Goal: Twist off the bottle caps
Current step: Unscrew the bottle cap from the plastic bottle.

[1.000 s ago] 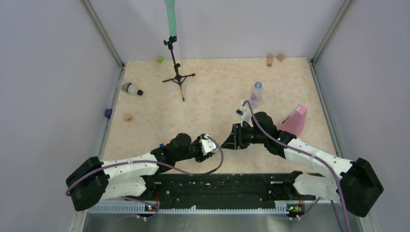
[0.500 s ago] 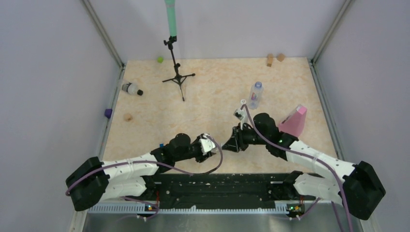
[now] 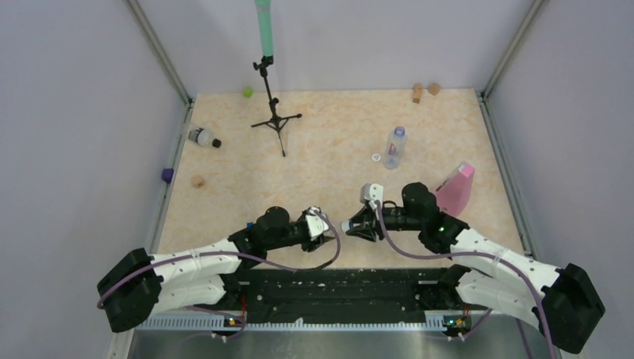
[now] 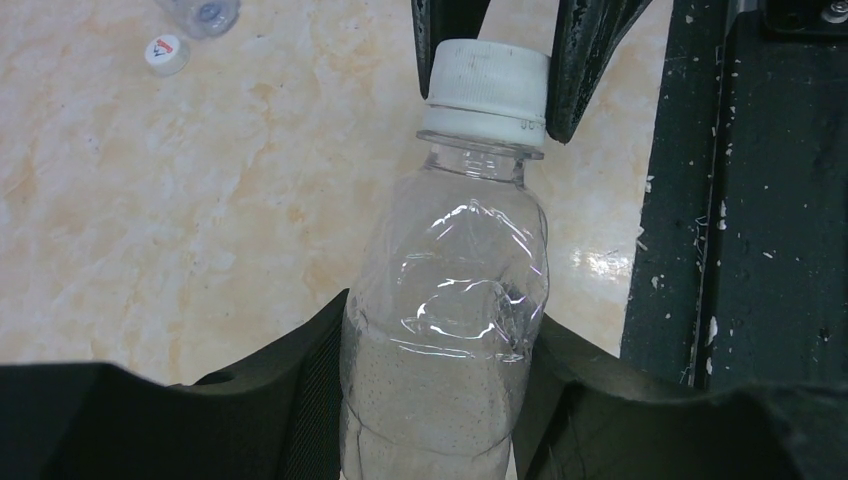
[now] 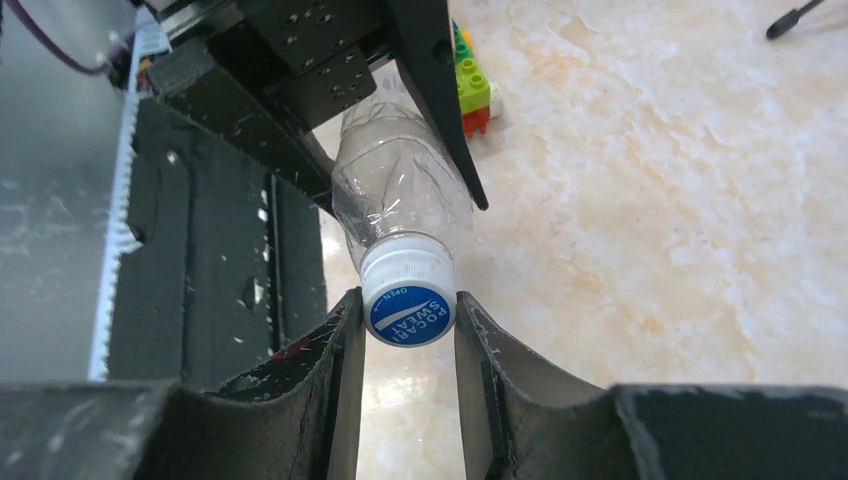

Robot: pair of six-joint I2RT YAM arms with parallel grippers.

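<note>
A clear bottle (image 4: 450, 300) is held between the two arms, close to the near edge of the bench (image 3: 329, 149). Its dented body is clamped by the left gripper (image 4: 440, 340), whose dark fingers (image 4: 300, 380) are pressed in on both sides of the plastic. The screw cap (image 5: 408, 308) — white at the sides, printed blue on top — is seated on the neck. It is pinched by the right gripper (image 5: 407, 320), which is narrowed down so that one finger lies against each side of the cap. In the overhead view the two grippers are seen tip to tip just beyond the black base rail (image 3: 336, 284), and the bottle is almost hidden between them.

A second bottle (image 3: 395, 149), with a purplish label and a blue cap (image 3: 399, 132), is stood upright towards the far right of the bench. A loose white cap (image 3: 377, 157) lies just beside it on its left. A third bottle (image 3: 199, 135) with a black cap (image 3: 217, 143) is laid on its side at the left edge.

A pink wedge (image 3: 456, 188) is seen just beside the right arm. A tripod stand (image 3: 275, 120) is set near the far wall, with a green block (image 3: 247, 92) beside it. Two tan blocks (image 3: 417, 93) are found at the far right — a purple block (image 3: 167, 175) and a tan piece (image 3: 197, 180) at the left. Coloured toy bricks (image 5: 470, 85) are shown in the right wrist view, beside the left gripper.
</note>
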